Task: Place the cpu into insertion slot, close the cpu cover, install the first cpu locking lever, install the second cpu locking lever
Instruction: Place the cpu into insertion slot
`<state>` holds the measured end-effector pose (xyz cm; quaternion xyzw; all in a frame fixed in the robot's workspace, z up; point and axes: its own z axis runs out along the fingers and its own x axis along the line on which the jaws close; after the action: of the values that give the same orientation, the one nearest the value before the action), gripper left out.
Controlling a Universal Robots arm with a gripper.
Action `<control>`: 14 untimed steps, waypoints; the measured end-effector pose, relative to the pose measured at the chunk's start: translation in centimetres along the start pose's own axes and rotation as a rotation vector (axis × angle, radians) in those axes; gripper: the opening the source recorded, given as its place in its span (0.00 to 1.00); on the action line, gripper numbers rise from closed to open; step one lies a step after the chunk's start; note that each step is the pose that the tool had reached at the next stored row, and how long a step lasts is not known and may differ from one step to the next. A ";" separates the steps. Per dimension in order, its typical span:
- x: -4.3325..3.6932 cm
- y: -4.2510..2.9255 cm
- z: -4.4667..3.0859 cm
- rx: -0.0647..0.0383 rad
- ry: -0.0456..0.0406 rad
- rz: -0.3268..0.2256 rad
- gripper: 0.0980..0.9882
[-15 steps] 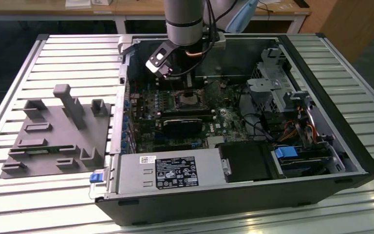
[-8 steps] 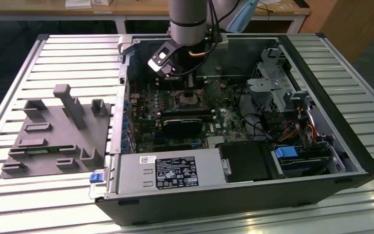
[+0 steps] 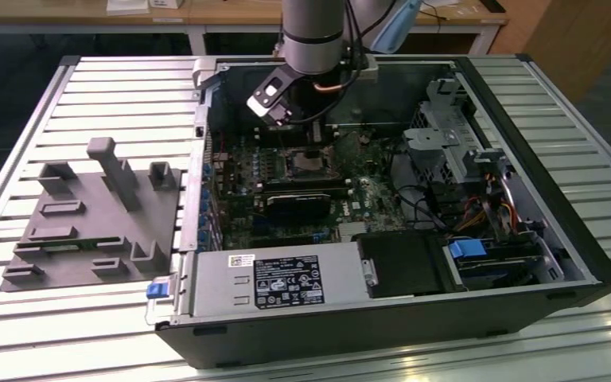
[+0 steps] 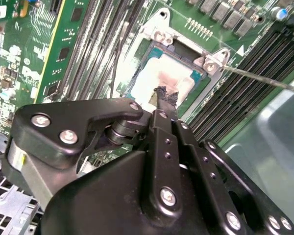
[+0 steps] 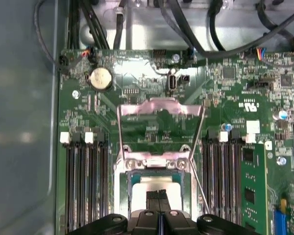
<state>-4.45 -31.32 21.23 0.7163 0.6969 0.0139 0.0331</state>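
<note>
Table: a slatted metal top [image 3: 104,87] carries everything.
Grey fixture [image 3: 83,215]: a moulded block with upright posts. It is at the exterior view's left, just beside the case.
Computer case [image 3: 391,326]: an open tower lying on its side, to the fixture's right in the exterior view.
Motherboard [image 3: 375,199]: a green board inside the case, facing up.
Power supply [image 3: 274,282]: a silver box along the case's near wall.
Arm [image 3: 314,32]: it reaches down from above into the case, over the middle of the motherboard.
Gripper [image 4: 165,95] [image 5: 159,196]: the black fingers are pressed together with nothing between them. The tips are at the cpu's top, but I cannot tell whether they touch it.
Cpu [image 4: 152,81] [image 5: 142,186]: it lies flat in the insertion slot, its silver top showing a pale smear, directly under the fingertips.
Insertion slot [image 3: 308,165] [image 5: 121,188]: it sits on the motherboard between two banks of memory slots [image 5: 85,186].
Cpu cover [image 5: 159,106]: open, standing up from its hinge at the slot's edge, with the board visible through its cut-out.
Locking lever [image 4: 264,78]: a thin wire rod, not latched, slanting away from the slot's corner over the memory slots.
Black drive cage [image 3: 406,263]: towards the exterior view's right, next to the power supply.
Cables [image 3: 476,215]: bundled at the case's far right in the exterior view.
</note>
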 end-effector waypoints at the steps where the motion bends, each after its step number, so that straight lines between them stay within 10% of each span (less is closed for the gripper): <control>1: 0.00 0.06 0.00 0.000 0.0000 0.000 0.00; 14: -0.04 0.27 -1.83 0.000 0.0000 0.000 0.00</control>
<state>-4.31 -31.32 23.08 0.7163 0.6969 0.0140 0.0331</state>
